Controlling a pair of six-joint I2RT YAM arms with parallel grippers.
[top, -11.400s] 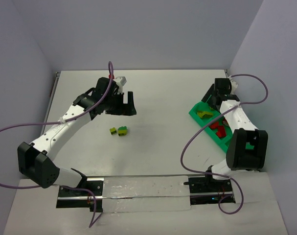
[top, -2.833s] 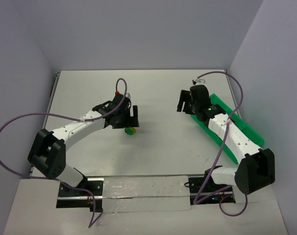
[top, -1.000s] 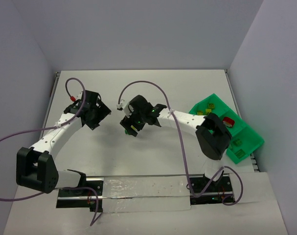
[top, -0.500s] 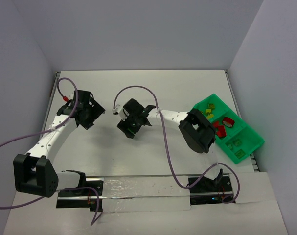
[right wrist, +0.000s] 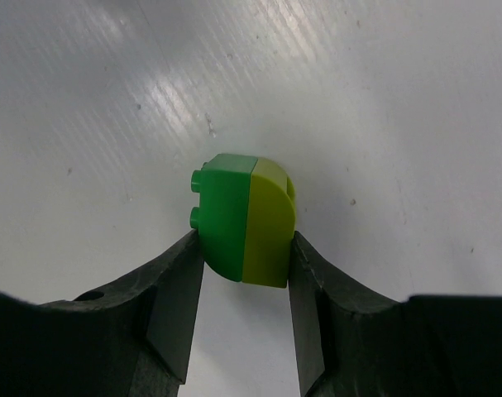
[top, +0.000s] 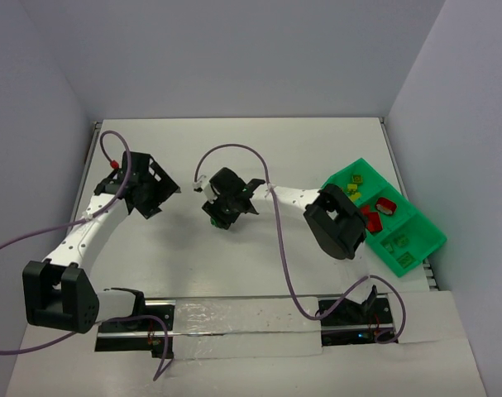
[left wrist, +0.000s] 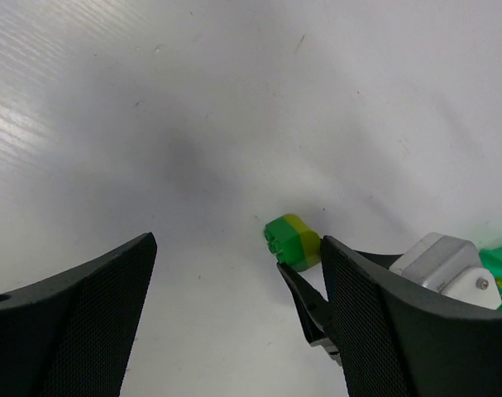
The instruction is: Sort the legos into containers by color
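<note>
A two-colour lego (right wrist: 246,219), dark green joined to yellow-green, lies on the white table in the middle. My right gripper (right wrist: 242,248) is shut on it, one finger pressing each side. From above, the right gripper (top: 221,215) covers most of the lego (top: 214,222). The left wrist view shows the same lego (left wrist: 292,241) just beyond the left gripper (left wrist: 238,248), which is open and holds nothing. The left gripper (top: 155,192) hovers to the lego's left. The containers are compartments of a green tray (top: 424,237) at the right, holding red legos (top: 385,204) and yellow-green legos (top: 356,178).
The right arm (top: 292,197) stretches leftward across the table from its elbow (top: 337,223) near the tray. Purple cables (top: 234,150) loop above both arms. Walls close in the table at the back and on both sides.
The right gripper's fingers have closed onto the two-colour lego over the last second. The left arm has moved to the left, its gripper open.
</note>
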